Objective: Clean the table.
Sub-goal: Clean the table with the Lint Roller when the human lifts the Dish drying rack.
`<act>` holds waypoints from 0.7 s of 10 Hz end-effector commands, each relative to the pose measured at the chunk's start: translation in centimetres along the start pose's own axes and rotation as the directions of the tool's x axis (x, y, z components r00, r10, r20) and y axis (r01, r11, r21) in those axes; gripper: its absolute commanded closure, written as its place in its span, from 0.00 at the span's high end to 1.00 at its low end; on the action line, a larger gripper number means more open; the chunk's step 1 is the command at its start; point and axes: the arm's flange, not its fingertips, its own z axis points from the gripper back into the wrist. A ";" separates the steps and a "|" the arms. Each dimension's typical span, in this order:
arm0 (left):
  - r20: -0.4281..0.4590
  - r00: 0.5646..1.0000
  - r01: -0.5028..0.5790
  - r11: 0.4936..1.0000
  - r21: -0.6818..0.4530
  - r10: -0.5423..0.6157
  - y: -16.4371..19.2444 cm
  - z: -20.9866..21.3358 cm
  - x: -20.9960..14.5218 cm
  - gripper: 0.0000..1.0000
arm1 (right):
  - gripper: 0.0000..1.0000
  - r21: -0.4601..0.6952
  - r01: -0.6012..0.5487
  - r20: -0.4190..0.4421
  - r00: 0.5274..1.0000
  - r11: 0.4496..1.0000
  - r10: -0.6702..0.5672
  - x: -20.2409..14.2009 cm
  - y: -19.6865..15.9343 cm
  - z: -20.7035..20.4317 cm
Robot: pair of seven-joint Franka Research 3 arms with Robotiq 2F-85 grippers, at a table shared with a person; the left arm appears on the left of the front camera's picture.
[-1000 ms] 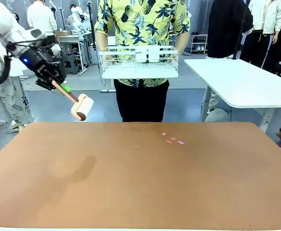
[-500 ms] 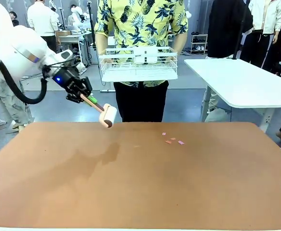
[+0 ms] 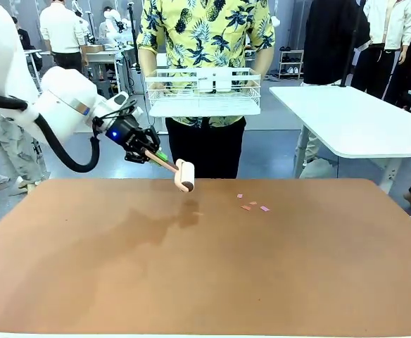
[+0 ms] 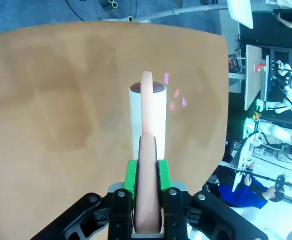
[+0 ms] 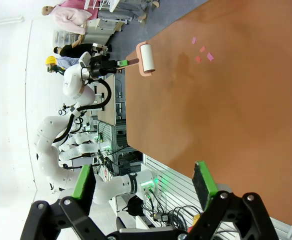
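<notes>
The table (image 3: 205,282) has a reddish-brown top. A few small pink paper scraps (image 3: 251,206) lie on it near the far edge, right of the middle. My left gripper (image 3: 149,151) is shut on the pinkish handle of a lint roller (image 3: 184,175), which hangs just above the far edge, left of the scraps. In the left wrist view the green pads (image 4: 131,175) clamp the handle, the roller (image 4: 147,112) points ahead and the scraps (image 4: 175,95) lie to its right. My right gripper (image 5: 144,181) is open and holds nothing, high over the table (image 5: 236,100).
A person stands at the far side holding a white wire basket (image 3: 204,91) at chest height. A white-topped table (image 3: 360,120) stands at the back right. Other people stand farther off.
My left arm has swung to the right with the roller, from the far left corner to just left of the scraps. The person and the scraps have not moved.
</notes>
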 end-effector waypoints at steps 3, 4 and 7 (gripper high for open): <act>-0.019 1.000 0.012 0.999 -0.044 -0.013 1.0 -1.7 1.5 0.21 | 1.00 0.010 -0.012 -0.005 1.000 1.000 0.012 -0.2 0.2 0.2; -0.013 1.000 -0.011 1.000 -0.009 0.010 0.9 -1.7 0.5 0.21 | 1.00 0.010 -0.012 -0.005 1.000 1.000 0.012 -0.2 0.2 0.2; -0.013 1.000 -0.011 1.000 -0.009 0.010 0.9 -1.7 0.5 0.21 | 1.00 0.010 -0.012 -0.005 1.000 1.000 0.012 -0.2 0.2 0.2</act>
